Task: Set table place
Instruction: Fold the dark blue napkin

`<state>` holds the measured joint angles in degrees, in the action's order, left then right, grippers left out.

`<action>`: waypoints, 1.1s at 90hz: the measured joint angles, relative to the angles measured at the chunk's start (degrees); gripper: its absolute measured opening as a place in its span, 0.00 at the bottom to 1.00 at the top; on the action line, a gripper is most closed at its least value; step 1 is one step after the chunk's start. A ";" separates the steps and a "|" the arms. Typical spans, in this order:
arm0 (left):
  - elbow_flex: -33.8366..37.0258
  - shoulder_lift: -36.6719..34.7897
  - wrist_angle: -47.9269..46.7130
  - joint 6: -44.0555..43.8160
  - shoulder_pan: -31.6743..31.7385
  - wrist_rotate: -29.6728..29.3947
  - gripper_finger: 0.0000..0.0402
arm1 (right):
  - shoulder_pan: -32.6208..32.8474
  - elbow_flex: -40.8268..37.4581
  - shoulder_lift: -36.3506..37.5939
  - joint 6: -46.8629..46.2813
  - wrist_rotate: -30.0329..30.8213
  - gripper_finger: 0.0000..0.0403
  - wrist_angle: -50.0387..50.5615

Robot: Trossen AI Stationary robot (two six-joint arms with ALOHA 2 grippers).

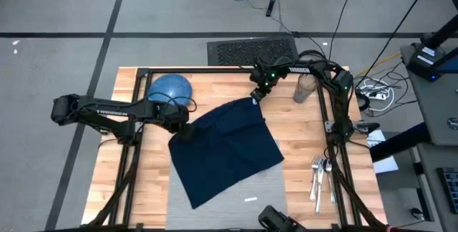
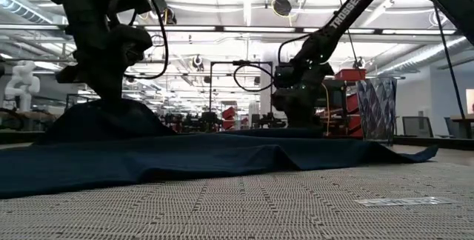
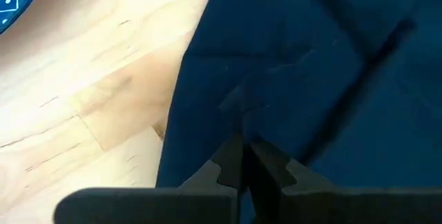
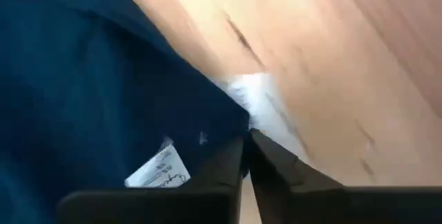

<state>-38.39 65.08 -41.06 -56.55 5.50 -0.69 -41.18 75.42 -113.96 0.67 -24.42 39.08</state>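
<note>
Table (image 1: 300, 142): light wood strips, black frame rails along the edges. Placemat (image 1: 250, 189): light grey, woven, lying flat at the near middle of the table, small white tag (image 1: 250, 199) on its surface; far part covered by the napkin. Napkin (image 1: 225, 146): dark navy cloth, spread at an angle across the middle of the table, overlapping the placemat, rumpled into low folds in the low view. Left gripper (image 1: 184, 130): at the napkin's left corner, fingers (image 3: 228, 165) closed together, pinching the cloth edge. Right gripper (image 1: 256, 96): at the napkin's far corner, fingers (image 4: 231, 158) closed on the cloth, with a small white label (image 4: 157, 171) of the napkin just beside them. Blue dish (image 1: 170, 89): far left of the table, near the left arm, apart from the napkin. Glass (image 1: 305, 87): clear, upright, far right of the table. Cutlery (image 1: 319, 175): several silver pieces lying together near the right edge, clear of the placemat.
</note>
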 joint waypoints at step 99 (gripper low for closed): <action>-6.91 -17.70 -10.32 -0.12 -0.01 -7.96 0.00 | 0.10 0.12 24.59 -3.02 0.23 0.00 10.63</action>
<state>-45.30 47.37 -51.38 -56.68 5.50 -8.65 -41.08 75.53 -89.37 -2.35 -24.18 49.71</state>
